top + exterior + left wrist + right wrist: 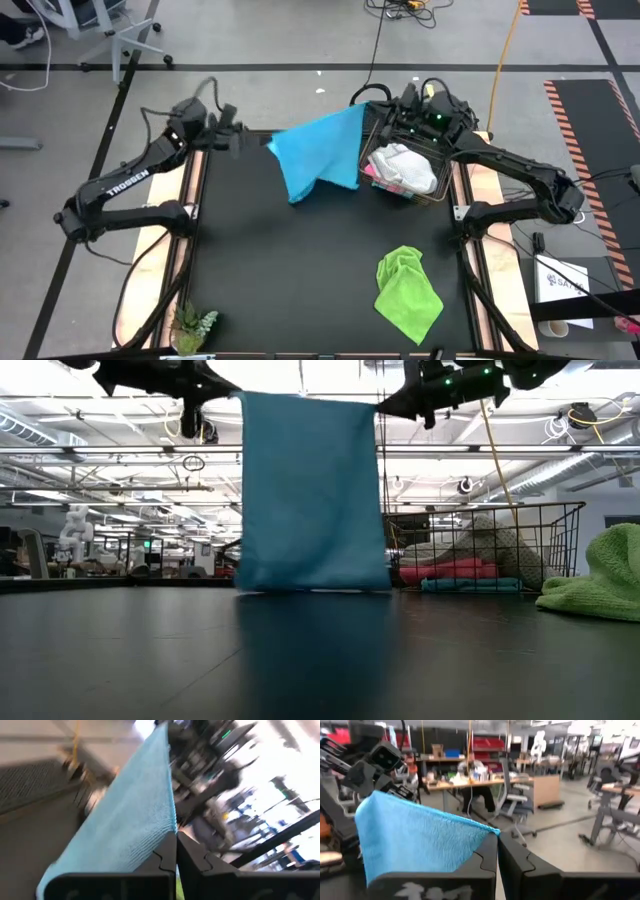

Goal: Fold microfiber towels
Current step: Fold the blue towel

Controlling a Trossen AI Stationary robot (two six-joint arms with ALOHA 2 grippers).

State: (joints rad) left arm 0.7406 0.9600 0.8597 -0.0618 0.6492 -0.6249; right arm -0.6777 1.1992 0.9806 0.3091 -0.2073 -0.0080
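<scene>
Hanging towel: a light blue towel is hanging stretched between the two pincers above the far middle of the bench, its lower edge just touching or nearly touching the dark surface in the low view.
Left pincer: the left pincer is pinching one top corner of the light blue towel, fingers closed narrow on the cloth.
Right pincer: the right pincer is gripping the other top corner, fingers pressed together on the cloth, raised beside the basket.
Basket: a wire basket is sitting at the far right of the bench, holding a white-grey towel on top, with a pink towel and another blue towel showing under it in the low view.
Green towel: a lime green towel is lying crumpled on the bench at the near right, well apart from the hanging towel.
Plant: a small green plant is standing at the near left corner.
</scene>
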